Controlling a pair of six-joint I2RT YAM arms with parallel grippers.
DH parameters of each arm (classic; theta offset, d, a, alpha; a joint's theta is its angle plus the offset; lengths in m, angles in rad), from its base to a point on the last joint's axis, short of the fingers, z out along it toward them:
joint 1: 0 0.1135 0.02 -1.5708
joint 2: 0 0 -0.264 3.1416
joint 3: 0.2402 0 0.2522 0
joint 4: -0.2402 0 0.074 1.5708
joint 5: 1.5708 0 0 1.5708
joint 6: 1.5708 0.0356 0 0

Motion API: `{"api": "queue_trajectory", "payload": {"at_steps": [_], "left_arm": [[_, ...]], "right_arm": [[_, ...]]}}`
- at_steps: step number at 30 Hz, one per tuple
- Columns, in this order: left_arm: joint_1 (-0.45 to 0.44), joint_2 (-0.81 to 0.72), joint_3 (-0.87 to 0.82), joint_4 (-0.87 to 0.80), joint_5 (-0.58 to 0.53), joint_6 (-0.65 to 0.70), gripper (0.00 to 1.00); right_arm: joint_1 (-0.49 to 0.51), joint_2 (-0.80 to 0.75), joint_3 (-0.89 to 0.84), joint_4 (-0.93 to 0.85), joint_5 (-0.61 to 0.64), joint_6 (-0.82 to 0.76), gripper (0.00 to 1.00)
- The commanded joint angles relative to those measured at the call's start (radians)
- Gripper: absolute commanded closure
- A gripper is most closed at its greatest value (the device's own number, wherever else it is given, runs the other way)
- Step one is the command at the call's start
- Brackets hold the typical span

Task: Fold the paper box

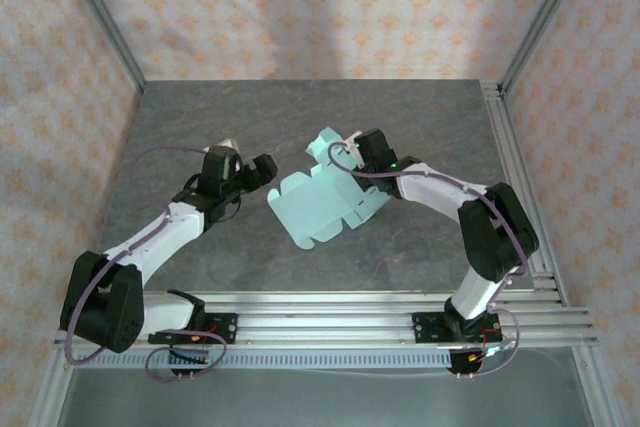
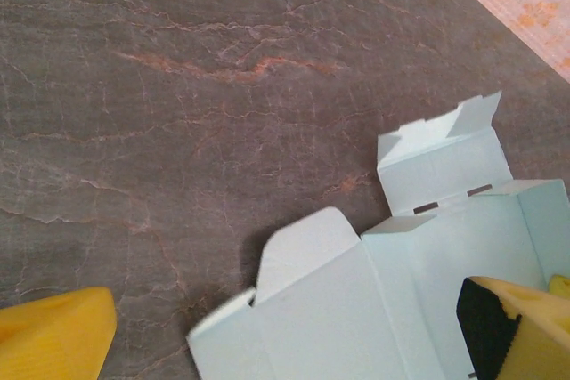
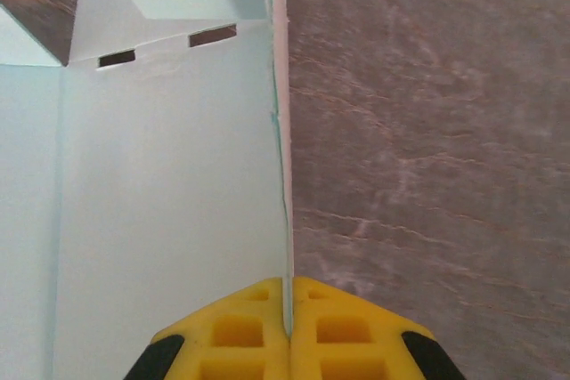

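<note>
The paper box is a pale mint-blue die-cut sheet lying mostly flat at the table's middle, with its far end raised. My right gripper is at that far end. In the right wrist view the right gripper is shut on a thin upright edge of the paper box, yellow pads pressed together around the card. My left gripper hovers just left of the sheet. In the left wrist view it stands open, its yellow fingers wide apart over the paper box and its rounded tab.
The grey marbled table top stretches all round the sheet. Aluminium rails run along the near edge and another rail runs up the right side. Patterned walls close off the back and both sides.
</note>
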Motion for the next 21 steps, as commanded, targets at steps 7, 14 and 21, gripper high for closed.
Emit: {"api": "queue_trajectory", "payload": {"at_steps": [7, 14, 21], "left_arm": [[0.011, -0.006, -0.012, 0.001, -0.082, 0.02, 0.0], [0.015, 0.036, 0.02, 0.0, -0.079, 0.033, 0.0], [0.039, 0.091, 0.065, 0.005, -0.063, 0.026, 0.0]], "right_arm": [[0.108, 0.012, 0.009, 0.124, 0.407, -0.416, 1.0], [0.18, 0.04, -0.074, 0.336, 0.529, -0.571, 1.0], [0.232, 0.084, -0.217, 0.702, 0.575, -0.729, 1.0]]}}
